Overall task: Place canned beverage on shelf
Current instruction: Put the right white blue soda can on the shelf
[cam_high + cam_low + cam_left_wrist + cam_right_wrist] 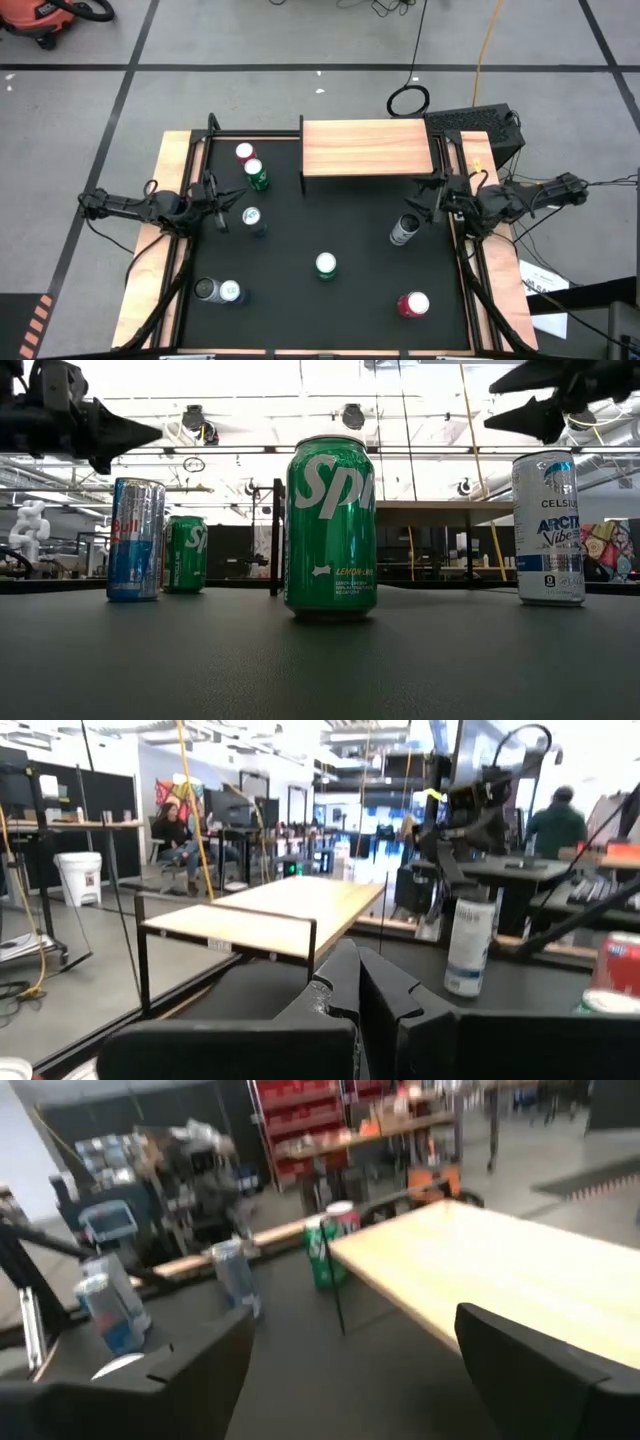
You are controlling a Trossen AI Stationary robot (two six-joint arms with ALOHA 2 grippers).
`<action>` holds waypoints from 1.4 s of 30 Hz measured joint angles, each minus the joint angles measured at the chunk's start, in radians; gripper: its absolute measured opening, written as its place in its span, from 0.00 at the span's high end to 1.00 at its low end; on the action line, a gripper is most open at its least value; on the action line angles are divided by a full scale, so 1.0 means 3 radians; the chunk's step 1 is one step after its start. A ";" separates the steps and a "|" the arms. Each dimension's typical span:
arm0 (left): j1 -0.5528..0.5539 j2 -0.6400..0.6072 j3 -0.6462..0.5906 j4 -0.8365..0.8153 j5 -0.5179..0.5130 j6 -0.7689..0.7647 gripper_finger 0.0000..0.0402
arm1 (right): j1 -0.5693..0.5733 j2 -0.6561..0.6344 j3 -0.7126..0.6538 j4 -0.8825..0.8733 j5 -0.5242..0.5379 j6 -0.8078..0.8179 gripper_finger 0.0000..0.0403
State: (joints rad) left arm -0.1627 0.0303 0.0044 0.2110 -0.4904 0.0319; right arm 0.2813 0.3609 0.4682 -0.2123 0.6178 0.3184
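Observation:
The shelf, a light-wood top on thin black legs, stands at the far middle of the black mat; it also shows in the left wrist view and the right wrist view. Several cans stand upright on the mat. Among them are a green one in the middle, a white one near the right and a blue one near the left. My left gripper is shut and empty above the mat's left part. My right gripper is open and empty above the white can's far side.
Two cans stand at the far left, two more at the near left and a red can at the near right. Wooden rails frame the mat. People sit and stand in the room beyond.

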 joint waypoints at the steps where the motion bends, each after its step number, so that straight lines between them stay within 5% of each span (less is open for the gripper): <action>1: 0.0000 0.0000 0.0000 0.0041 0.0001 0.0000 1.00 | 0.0001 0.0105 0.0100 -0.0118 -0.0038 0.0060 0.16; 6: 0.0000 0.0000 0.0000 0.0016 0.0002 0.0063 1.00 | 0.0002 0.0631 0.0651 -0.0801 -0.0182 0.0237 0.18; 17: 0.0001 0.0000 0.0000 -0.0035 -0.0402 0.0273 1.00 | 0.0006 0.1331 0.1422 -0.2059 -0.1285 0.0480 0.18; 31: -0.0001 0.0000 0.0000 -0.0318 -0.0383 -0.0004 1.00 | 0.0219 0.1666 0.1358 -0.2400 -0.1253 0.0734 0.18; 42: -0.0001 0.0093 0.0000 -0.0444 -0.0348 -0.0262 1.00 | 0.0393 0.1662 0.1109 -0.2405 -0.0683 0.0985 0.18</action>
State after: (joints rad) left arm -0.1631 0.0581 0.0044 0.0776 -0.5949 -0.0467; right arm 0.3992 0.8597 0.8009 -0.9337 0.4128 0.6140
